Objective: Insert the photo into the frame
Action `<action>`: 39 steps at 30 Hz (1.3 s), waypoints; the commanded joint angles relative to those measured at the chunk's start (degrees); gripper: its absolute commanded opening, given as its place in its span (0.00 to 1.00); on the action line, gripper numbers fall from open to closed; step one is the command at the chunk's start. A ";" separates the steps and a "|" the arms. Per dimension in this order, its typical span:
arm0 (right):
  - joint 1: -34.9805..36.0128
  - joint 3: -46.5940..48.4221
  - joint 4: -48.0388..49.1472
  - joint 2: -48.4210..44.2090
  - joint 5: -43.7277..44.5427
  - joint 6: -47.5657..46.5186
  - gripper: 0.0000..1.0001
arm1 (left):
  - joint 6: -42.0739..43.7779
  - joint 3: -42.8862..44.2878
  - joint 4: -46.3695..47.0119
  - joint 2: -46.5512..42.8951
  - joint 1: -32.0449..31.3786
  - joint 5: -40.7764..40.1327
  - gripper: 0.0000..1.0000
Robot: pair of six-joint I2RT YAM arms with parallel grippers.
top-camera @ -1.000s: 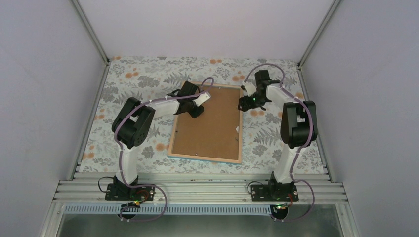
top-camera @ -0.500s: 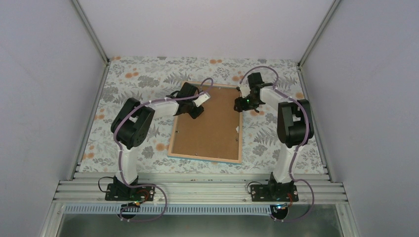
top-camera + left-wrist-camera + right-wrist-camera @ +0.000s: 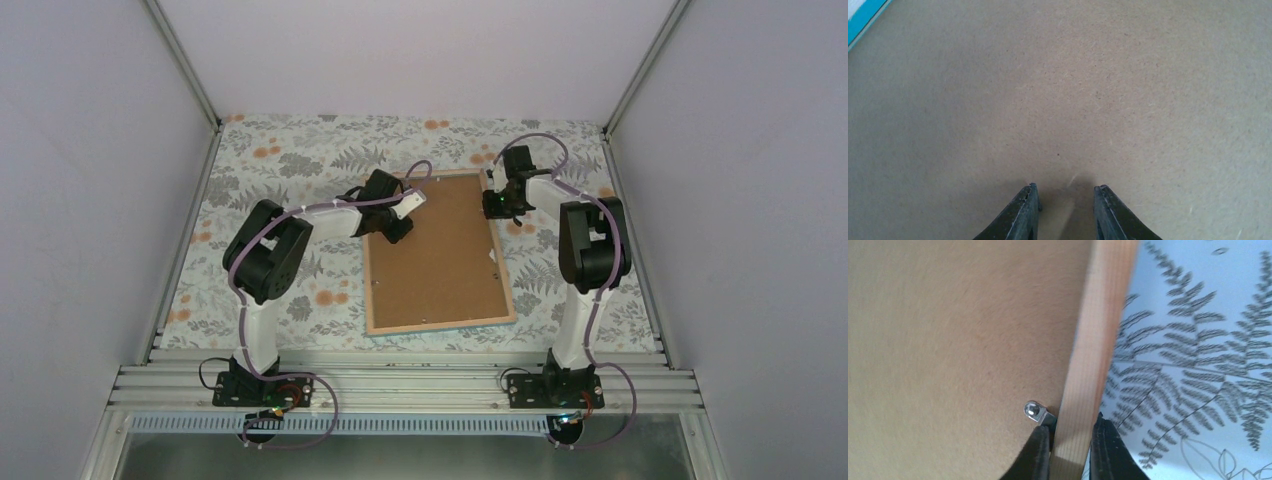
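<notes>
Plainly, one frame (image 3: 440, 326) is lying face down in the middle of the tabletop (image 3: 280, 160), its long axis running roughly from the far edge toward the near edge, slightly askew. One brown backing board (image 3: 440, 255) is filling its back, with the wood-coloured rails showing all round.

The right gripper (image 3: 1069, 432) is sitting at the frame's right rail, close to its far right corner, and is pinching that rail between its two fingers – one finger on the board side, one on the outer side over the patterned tabletop. One small metal tab (image 3: 1034, 410) is poking out just beside the inner finger.

The left gripper (image 3: 1065, 190) is hanging over the board near the frame's far left corner, fingers narrowly apart with nothing between them; whether the tips are touching the board is hard to tell. A sliver of the turquoise rim (image 3: 863, 20) is showing at the top left of the left wrist view.

The photo is not showing in any view – none can be counted, and whether it is lying under the board cannot be told.

The coming move probably turns on that clamped right rail: the frame is stretching from the right gripper toward the near edge, so the right arm is the one placed to lift or swing it, with the left arm steadying the board.
</notes>
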 commanded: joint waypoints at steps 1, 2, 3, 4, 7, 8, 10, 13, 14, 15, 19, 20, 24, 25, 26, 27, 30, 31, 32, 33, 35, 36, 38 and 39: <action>-0.46 0.25 0.17 4.31 2.41 -4.24 0.04 | 0.18 -1.38 -3.11 -0.01 0.02 -1.27 0.29; -0.44 0.91 0.09 4.51 2.05 -4.23 0.04 | 0.25 -1.43 -3.15 -0.02 0.02 -1.24 0.29; -0.45 1.47 0.11 4.77 1.60 -4.20 0.04 | 0.21 -1.44 -3.11 0.00 0.02 -1.30 0.29; -0.43 1.94 0.25 5.00 1.02 -4.19 0.05 | 0.19 -1.32 -3.16 0.08 0.02 -1.32 0.29; -0.50 4.75 0.31 6.63 -1.36 -4.07 0.11 | 0.12 -1.02 -3.26 0.62 0.02 -1.73 0.29; -0.49 5.94 0.36 7.25 -1.52 -4.16 0.14 | 0.03 -0.85 -3.39 0.88 0.08 -1.77 0.29; -0.43 9.84 0.75 8.87 -2.84 -4.73 0.22 | -0.16 -0.21 -3.60 1.41 0.11 -2.13 0.29; -0.63 15.83 -3.01 10.62 -4.97 -6.92 0.33 | -0.10 0.71 -4.08 1.71 0.24 -2.65 0.29; -0.90 16.23 -4.17 10.03 -5.60 -8.22 0.37 | -0.04 0.75 -4.12 1.71 0.34 -2.75 0.29; -1.20 15.57 -4.99 8.82 -6.63 -9.58 0.47 | -0.03 0.69 -4.12 1.54 0.37 -2.86 0.29; -2.68 7.96 -8.42 0.06 -11.90 -16.91 0.82 | 0.07 0.08 -3.76 0.92 0.34 -2.88 0.29; -2.82 5.47 -9.88 -3.00 -12.71 -19.04 0.84 | 0.14 -0.01 -3.72 0.83 0.37 -2.94 0.29; -2.87 -4.72 -14.81 -11.57 -11.98 -26.06 0.87 | 0.19 0.18 -3.80 0.84 0.37 -2.98 0.29; -2.88 -7.32 -15.40 -13.63 -11.17 -26.94 0.87 | 0.14 0.35 -3.88 0.88 0.37 -2.89 0.29; -2.92 -9.64 -15.70 -15.63 -10.26 -27.71 0.86 | 0.10 0.32 -3.92 0.95 0.33 -2.85 0.29; -2.96 -11.98 -15.68 -17.52 -9.24 -28.16 0.86 | 0.05 0.34 -3.92 1.04 0.35 -2.62 0.29; -2.95 -17.36 -15.43 -22.11 -8.09 -29.04 0.82 | -0.06 0.26 -3.82 1.02 0.34 -2.57 0.29; -2.99 -18.59 -15.26 -22.58 -8.06 -28.87 0.79 | -0.08 0.18 -3.79 0.98 0.37 -2.57 0.29; -2.99 -19.47 -14.90 -22.57 -8.06 -28.41 0.76 | -0.07 0.08 -3.65 0.97 0.30 -2.55 0.29; -3.01 -20.10 -14.52 -22.29 -7.94 -27.83 0.73 | -0.08 0.04 -3.68 0.99 0.32 -2.58 0.29; -2.96 -20.21 -13.41 -21.33 -7.17 -26.52 0.69 | -0.15 -0.09 -3.61 1.02 0.30 -2.35 0.29; -2.97 -20.34 -12.96 -20.91 -6.91 -26.37 0.67 | -0.16 -0.01 -3.67 1.03 0.28 -2.25 0.29; -2.97 -20.84 -12.43 -20.30 -6.68 -26.28 0.65 | -0.17 0.07 -3.76 1.06 0.27 -2.24 0.29; -2.96 -20.86 -12.49 -18.44 -6.19 -26.38 0.65 | -0.17 0.06 -3.76 1.06 0.28 -2.22 0.29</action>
